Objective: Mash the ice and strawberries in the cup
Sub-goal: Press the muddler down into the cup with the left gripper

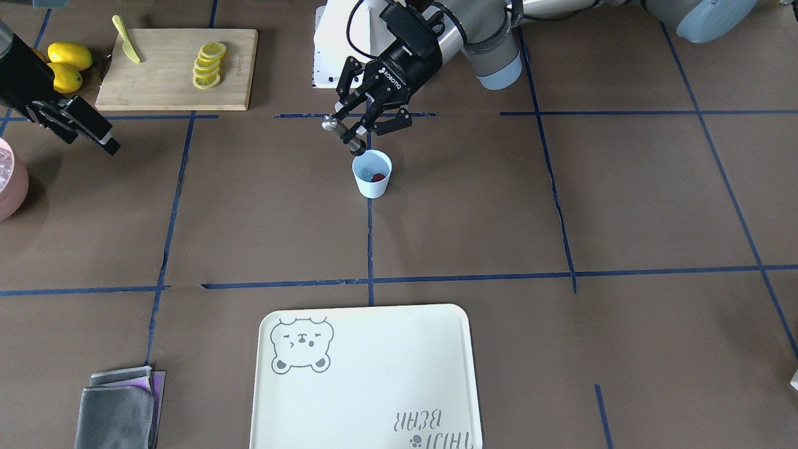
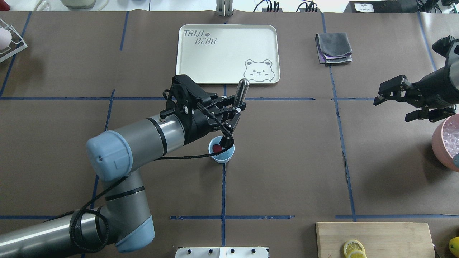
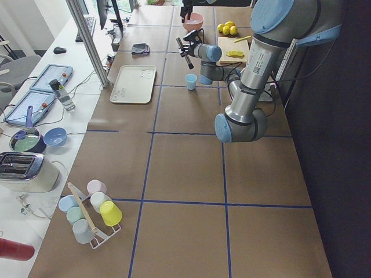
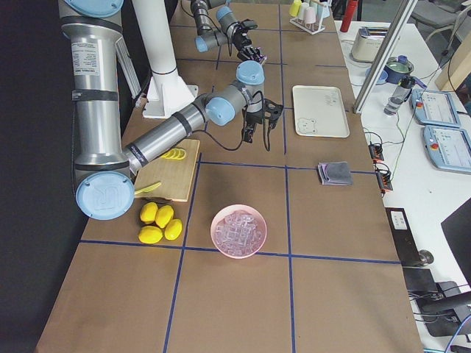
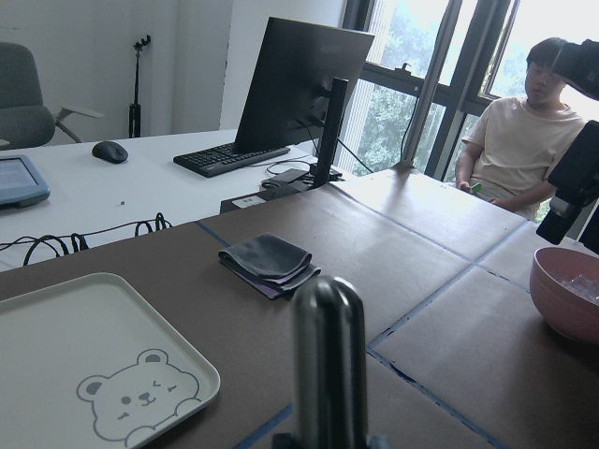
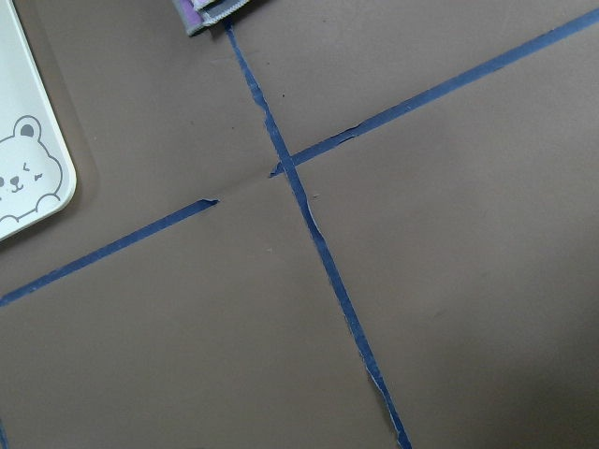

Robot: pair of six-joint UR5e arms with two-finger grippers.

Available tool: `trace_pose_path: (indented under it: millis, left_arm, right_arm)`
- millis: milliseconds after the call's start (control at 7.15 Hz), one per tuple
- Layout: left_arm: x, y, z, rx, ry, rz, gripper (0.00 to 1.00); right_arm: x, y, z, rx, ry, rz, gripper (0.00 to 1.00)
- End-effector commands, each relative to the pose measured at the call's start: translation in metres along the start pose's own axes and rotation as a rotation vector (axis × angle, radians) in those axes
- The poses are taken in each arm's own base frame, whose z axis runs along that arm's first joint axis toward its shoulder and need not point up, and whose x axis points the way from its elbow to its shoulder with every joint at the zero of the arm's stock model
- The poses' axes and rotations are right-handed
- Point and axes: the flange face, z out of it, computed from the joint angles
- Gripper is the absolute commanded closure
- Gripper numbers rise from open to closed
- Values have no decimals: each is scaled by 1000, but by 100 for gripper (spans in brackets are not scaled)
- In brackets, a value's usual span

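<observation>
The light blue cup (image 1: 372, 182) (image 2: 226, 157) stands near the table's middle. One dark red strawberry piece (image 1: 378, 178) (image 2: 216, 147) lies inside it. I cannot tell whether ice is in the cup. Ice chunks (image 2: 450, 137) (image 4: 239, 229) fill a pink bowl. My left gripper (image 1: 356, 128) (image 2: 232, 114) is shut on a tilted metal muddler (image 1: 340, 133) (image 2: 241, 90) just above the cup. The muddler's lower end is at the cup's mouth. Its rod shows in the left wrist view (image 5: 328, 355). My right gripper (image 1: 93, 132) (image 2: 393, 109) is open and empty, beside the bowl.
The pink bowl (image 2: 438, 143) (image 1: 14, 187) sits well in from the table's edge on my right. A cream bear tray (image 2: 200, 64) (image 1: 374, 374) and a folded grey cloth (image 2: 333, 46) lie on the far side. A cutting board (image 1: 168, 75) with lemon slices, a yellow knife and whole lemons (image 1: 68, 56) are on my side, at my right.
</observation>
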Motion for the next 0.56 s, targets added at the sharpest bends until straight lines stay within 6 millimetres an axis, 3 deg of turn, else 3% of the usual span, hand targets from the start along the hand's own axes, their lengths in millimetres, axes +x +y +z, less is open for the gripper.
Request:
trace_pose_path:
  millis: [0,420]
  left_arm:
    - [-9,18,2,53,21,50,100]
    - [-15,35,-1,37,23,121,100]
  right_arm:
    - [0,-1,1,0,1,1,0]
    - [0,-1,1,0,1,1,0]
